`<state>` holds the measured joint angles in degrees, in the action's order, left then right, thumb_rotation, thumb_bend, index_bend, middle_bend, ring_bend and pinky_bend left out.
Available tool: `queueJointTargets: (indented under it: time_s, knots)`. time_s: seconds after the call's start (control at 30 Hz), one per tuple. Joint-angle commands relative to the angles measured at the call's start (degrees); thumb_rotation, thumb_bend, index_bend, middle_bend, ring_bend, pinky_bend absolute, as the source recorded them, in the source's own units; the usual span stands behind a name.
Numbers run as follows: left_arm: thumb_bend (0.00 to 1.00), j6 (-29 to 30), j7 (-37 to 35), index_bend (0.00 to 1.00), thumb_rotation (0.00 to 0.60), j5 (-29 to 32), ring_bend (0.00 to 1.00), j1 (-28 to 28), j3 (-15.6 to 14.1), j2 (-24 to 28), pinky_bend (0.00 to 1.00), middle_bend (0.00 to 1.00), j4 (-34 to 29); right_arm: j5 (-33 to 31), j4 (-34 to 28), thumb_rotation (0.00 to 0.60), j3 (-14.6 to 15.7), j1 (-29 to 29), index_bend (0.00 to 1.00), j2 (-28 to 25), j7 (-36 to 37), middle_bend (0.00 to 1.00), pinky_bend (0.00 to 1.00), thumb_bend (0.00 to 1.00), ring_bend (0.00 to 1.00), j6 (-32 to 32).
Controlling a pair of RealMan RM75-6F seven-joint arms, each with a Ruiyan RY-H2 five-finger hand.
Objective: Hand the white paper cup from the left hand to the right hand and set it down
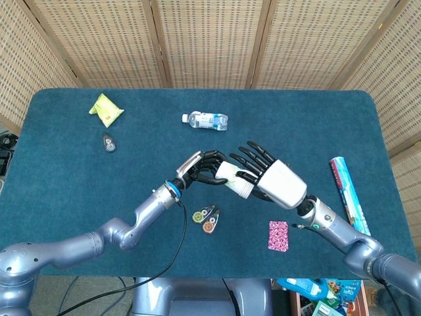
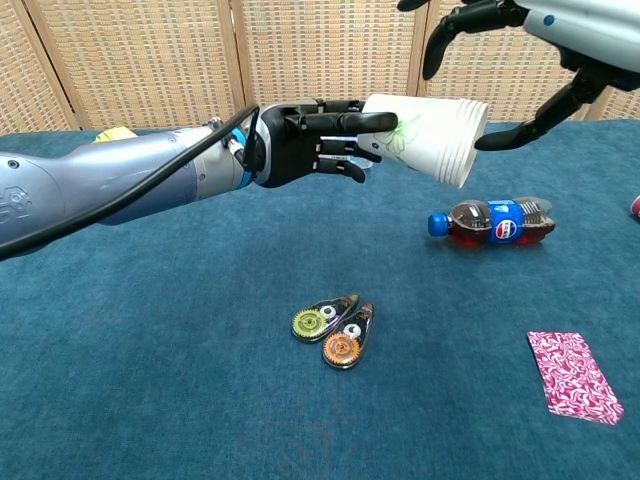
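Observation:
My left hand (image 1: 199, 168) (image 2: 305, 143) grips the base end of a stack of white paper cups (image 1: 233, 179) (image 2: 432, 133). The stack lies tilted on its side above the blue table, mouth pointing away from that hand, a green print on its wall. My right hand (image 1: 275, 176) (image 2: 545, 35) hovers open at the mouth end. Its fingers spread over the rim and its thumb reaches under the rim. No finger has closed on the stack, and I cannot tell whether any of them touches it.
A small plastic bottle (image 1: 205, 120) (image 2: 495, 222) lies beyond the hands. Two tape dispensers (image 1: 206, 219) (image 2: 335, 332) and a pink patterned card (image 1: 279, 235) (image 2: 575, 378) lie near the front. A yellow packet (image 1: 105, 109), a small dark item (image 1: 109, 142) and a long box (image 1: 348, 194) sit at the sides.

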<state>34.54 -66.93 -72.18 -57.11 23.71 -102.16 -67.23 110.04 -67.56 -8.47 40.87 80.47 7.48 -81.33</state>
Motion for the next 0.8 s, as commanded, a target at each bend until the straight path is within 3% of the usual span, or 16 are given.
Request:
queueJointTargets:
  time_s: [0.03,0.43,0.8]
  knots:
    - [0.17,-0.2,-0.33,0.54,0.6,-0.08,0.48,0.02,-0.1,-0.23,0.55,0.51,0.27,-0.32,1.15,0.6,0.22,0.62,0.44,0.92,0.33,0.21,0.13,0.32,0.12,-0.72]
    - [0.17,-0.96,-1.23,0.54,0.6,-0.58,0.48,-0.12,-0.43,-1.11,0.55,0.51,1.97,-1.49,4.18,0.6,1.11,1.57,0.47,2.95,2.01,0.22,0.14,0.4,0.13,-3.1]
    - [0.17,-1.13,-1.77,0.54,0.6,-0.99,0.48,-0.17,-0.51,-1.46,0.55,0.51,2.55,-1.81,4.07,0.6,2.01,2.83,0.58,3.36,0.92,0.23,0.15,0.54,0.13,-3.16]
